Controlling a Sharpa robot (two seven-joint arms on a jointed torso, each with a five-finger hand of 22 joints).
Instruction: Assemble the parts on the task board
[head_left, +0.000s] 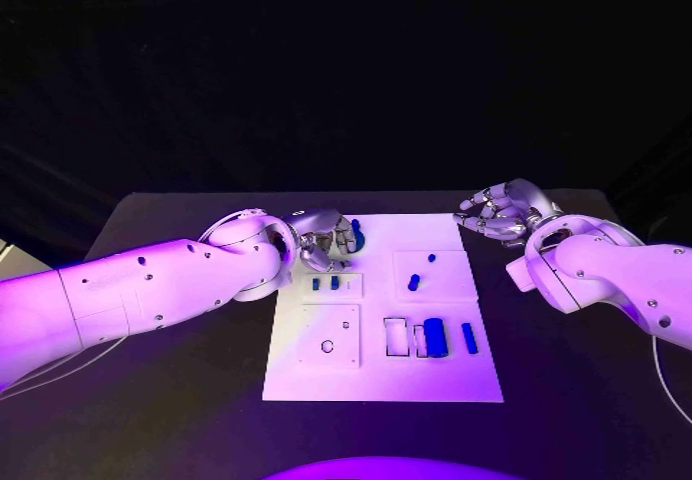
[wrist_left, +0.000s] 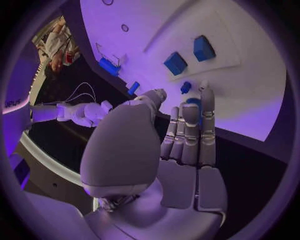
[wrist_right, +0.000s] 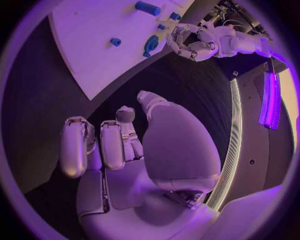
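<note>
The white task board (head_left: 382, 372) lies in the middle of the table. My left hand (head_left: 325, 238) is at the board's far left corner, its fingers (wrist_left: 187, 132) stretched out over a round blue part (wrist_left: 194, 107) that sits on the board; I see no pinch on it. Two small blue parts (head_left: 325, 284) stand just nearer. Beyond the board's far right corner my right hand (head_left: 502, 212) hovers over the dark table with its fingers (wrist_right: 94, 147) curled in and nothing in them.
More blue parts are on the board: a peg (head_left: 431, 258) and a block (head_left: 414, 283) on the raised right plate, and two long pieces (head_left: 436, 336) (head_left: 470, 338) by white frames (head_left: 397, 337) near the front. Black table surrounds the board.
</note>
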